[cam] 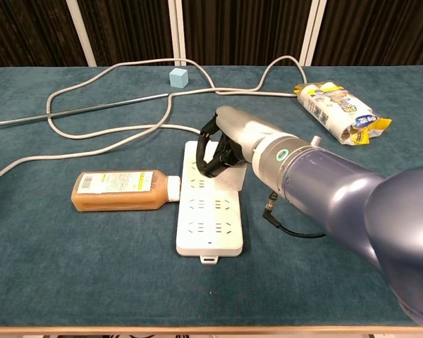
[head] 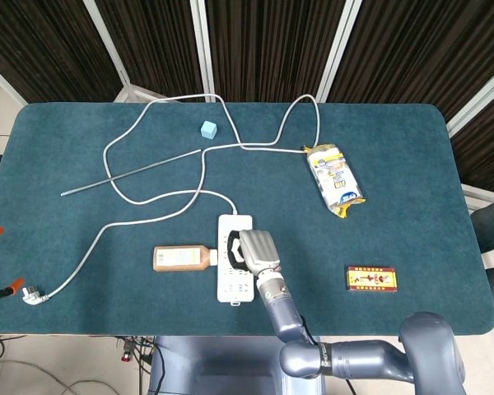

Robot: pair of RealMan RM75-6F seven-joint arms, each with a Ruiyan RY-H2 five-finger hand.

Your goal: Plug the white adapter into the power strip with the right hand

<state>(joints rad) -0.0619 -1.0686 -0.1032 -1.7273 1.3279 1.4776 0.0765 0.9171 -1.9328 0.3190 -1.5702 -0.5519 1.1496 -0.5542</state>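
Observation:
The white power strip [head: 230, 278] [cam: 210, 227] lies flat near the table's front edge, its cable [head: 148, 207] looping toward the back. My right hand [head: 256, 250] [cam: 230, 139] hovers over the strip's far half with dark fingers curled down toward the sockets. It holds the white adapter [cam: 232, 177], a flat white block that shows under the palm in the chest view. The adapter rests at the strip's right edge. The hand hides it in the head view. My left hand appears only at the left edge of the head view.
An amber bottle [head: 179, 258] [cam: 120, 190] lies on its side against the strip's left edge. A snack bag [head: 335, 179] [cam: 338, 109] sits at the right, a red box [head: 373, 279] front right. A blue cube [head: 207, 129] and a thin metal rod [head: 132, 173] lie further back.

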